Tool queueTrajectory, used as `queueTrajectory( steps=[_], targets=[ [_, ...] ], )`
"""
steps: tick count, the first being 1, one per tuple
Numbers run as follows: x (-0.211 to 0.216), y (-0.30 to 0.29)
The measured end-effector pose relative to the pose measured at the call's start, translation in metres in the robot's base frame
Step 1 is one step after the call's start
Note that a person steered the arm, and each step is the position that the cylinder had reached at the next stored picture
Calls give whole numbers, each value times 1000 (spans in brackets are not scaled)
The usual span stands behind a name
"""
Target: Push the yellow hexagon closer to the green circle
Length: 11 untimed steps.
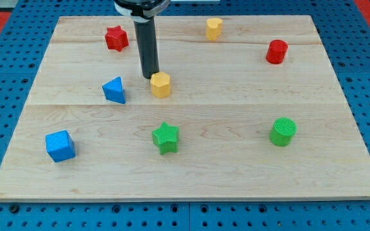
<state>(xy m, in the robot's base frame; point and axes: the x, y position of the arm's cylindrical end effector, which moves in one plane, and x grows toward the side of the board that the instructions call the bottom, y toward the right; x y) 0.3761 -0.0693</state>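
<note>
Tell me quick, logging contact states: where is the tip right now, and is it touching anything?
My tip: no gripper, nothing held; it sits at the upper-left edge of the yellow hexagon, apparently touching it.

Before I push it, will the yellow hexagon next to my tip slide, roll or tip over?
The yellow hexagon will probably slide: it sits flat on the smooth wooden board. It looks squat, so tipping seems unlikely. My tip touches its upper-left edge, so an off-centre push may turn it.

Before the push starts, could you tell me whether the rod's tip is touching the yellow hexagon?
Cannot tell. In the camera view my tip meets the upper-left edge of the yellow hexagon with no visible gap, but one angle cannot confirm contact.
</note>
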Motion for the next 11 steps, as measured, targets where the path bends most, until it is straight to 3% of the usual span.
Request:
queueTrajectory(
  steps=[2,4,8,11],
  targets=[
    [48,35],
    [82,16],
    [62,48],
    [90,120]
  ],
)
